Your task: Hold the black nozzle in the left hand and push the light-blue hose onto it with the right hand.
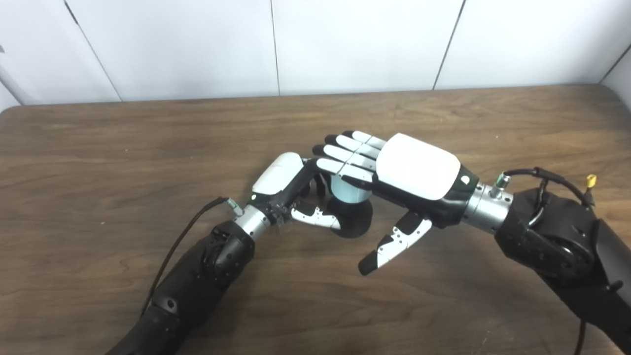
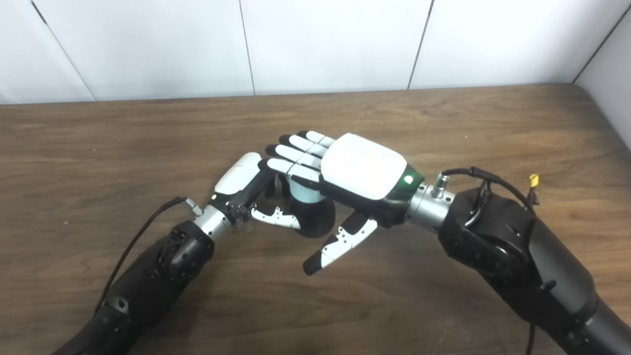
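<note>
Brown wooden bench: mid-bench, the left hand is wrapped round the black nozzle. The right hand lies flat, fingers together, atop the light-blue hose, grasping nothing.

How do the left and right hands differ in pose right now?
The left hand is curled around the black nozzle, thumb against it; the right hand lies flat, fingers straight over the light-blue hose, thumb hanging free. Both meet at the hose from opposite sides.
</note>
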Controlling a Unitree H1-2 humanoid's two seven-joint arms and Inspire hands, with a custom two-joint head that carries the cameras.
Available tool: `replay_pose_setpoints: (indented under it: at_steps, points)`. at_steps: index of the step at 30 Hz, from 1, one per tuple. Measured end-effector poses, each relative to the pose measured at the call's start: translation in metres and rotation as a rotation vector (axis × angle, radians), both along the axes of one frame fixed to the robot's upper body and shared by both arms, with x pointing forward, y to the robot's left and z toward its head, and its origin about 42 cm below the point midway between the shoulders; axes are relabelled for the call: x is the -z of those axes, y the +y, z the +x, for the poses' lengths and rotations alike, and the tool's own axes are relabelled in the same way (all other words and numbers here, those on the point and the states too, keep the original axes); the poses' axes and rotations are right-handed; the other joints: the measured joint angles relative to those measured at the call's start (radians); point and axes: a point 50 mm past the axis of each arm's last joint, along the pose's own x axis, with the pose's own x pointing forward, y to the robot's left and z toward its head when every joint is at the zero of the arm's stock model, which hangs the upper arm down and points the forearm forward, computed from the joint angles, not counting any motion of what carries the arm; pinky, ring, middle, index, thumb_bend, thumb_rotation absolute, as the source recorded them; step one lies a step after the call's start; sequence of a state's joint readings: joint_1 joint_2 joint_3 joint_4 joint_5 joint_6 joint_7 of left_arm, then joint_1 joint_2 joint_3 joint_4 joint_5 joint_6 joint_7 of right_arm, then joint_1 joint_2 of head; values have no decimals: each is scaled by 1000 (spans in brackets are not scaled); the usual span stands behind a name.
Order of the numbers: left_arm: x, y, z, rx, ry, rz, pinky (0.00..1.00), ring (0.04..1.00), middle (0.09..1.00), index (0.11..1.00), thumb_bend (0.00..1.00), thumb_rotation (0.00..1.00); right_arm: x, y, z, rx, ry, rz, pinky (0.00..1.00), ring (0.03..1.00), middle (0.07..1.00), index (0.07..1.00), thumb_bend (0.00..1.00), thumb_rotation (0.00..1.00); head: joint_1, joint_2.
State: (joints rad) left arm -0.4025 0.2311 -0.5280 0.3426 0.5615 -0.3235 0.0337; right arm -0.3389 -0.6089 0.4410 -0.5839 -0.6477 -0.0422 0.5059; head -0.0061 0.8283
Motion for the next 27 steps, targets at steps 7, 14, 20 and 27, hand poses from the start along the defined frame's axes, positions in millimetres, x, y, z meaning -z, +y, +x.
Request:
replay_pose_setpoints:
  at_steps: [7,14,20,27]
  points:
    - [0,0,0,1,1,2,397,446,490,477,505,0,1,-3,-1,4,14,9,893,973,988,960,892,945,0,2]
    - [0,0,0,2,-1,2,369,434,475,490,505,0,0,-4,-1,6,51,43,861,927,948,922,905,953,5,5]
    - [-1,0,0,3,-2,1,360,427,472,493,504,0,0,-3,-1,5,69,59,854,920,936,911,907,950,3,5]
    - [-1,0,0,3,-3,1,360,427,474,493,504,0,-1,-3,-1,5,71,63,883,946,955,927,923,960,5,8]
